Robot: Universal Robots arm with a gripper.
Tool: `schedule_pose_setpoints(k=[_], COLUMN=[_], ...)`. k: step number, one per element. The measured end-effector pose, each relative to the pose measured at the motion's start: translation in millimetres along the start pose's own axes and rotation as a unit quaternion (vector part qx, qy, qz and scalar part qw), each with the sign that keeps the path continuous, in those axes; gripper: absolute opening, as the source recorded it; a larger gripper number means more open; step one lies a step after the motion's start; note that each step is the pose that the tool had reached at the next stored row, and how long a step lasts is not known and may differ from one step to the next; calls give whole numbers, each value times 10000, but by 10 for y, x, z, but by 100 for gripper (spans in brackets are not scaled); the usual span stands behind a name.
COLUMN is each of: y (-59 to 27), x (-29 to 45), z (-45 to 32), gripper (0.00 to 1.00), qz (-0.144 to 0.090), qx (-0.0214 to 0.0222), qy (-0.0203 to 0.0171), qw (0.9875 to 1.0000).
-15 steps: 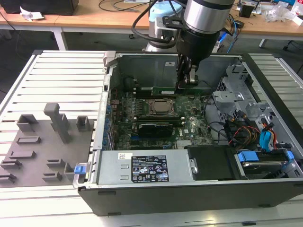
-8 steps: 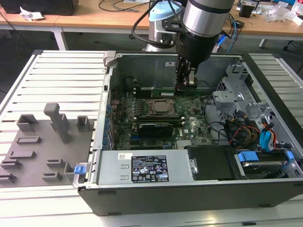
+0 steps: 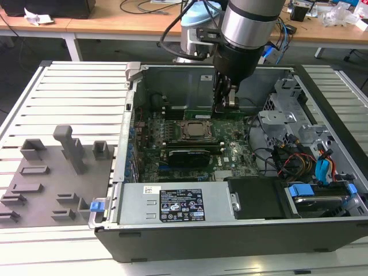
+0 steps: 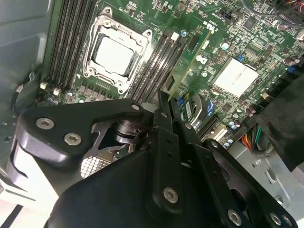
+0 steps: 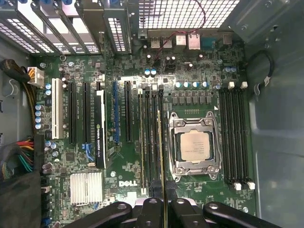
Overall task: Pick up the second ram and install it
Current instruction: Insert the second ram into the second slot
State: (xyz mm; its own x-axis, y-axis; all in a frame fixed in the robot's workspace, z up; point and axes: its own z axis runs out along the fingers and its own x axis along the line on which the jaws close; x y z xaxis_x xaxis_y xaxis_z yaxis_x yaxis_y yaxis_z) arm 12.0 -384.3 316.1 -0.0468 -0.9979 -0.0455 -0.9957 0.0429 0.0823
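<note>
- We see the gripper (image 3: pixel 225 102) reaching down into the open computer case (image 3: pixel 322 115), close to the far wall in the exterior view.
- Its two fingers (image 4: pixel 164 102) are squeezed onto the second ram (image 4: pixel 190 61), a thin green stick that we see edge-on in both wrist views.
- In the first wrist view, the stick (image 5: pixel 164 142) runs straight out from between the fingertips (image 5: pixel 167 194), just beside the processor socket (image 5: pixel 194 146).
- It lies over the black memory slots (image 5: pixel 151 137) next to the socket. We cannot tell if it is pushed all the way in.
- More black memory slots (image 5: pixel 235 135) sit on the other side of the socket.
- On the exterior view's left, a grey tray (image 3: pixel 34 190) with holder blocks (image 3: pixel 70 146) lies outside the case, well apart from the gripper.
</note>
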Motion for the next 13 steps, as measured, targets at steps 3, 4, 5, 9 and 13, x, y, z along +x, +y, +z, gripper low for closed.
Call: schedule_pose_setpoints(k=[3,4,5,9,13], y=[-4,-3,68,65,62], x=[2,3,10,15,17], z=[48,73,155,260,293], gripper=[13,13,13,13,13], qz=[0,0,-4,-5,-5], qx=[0,0,0,0,0], qy=[0,0,1,1,1], qw=[10000,10000,10000,10000,10000])
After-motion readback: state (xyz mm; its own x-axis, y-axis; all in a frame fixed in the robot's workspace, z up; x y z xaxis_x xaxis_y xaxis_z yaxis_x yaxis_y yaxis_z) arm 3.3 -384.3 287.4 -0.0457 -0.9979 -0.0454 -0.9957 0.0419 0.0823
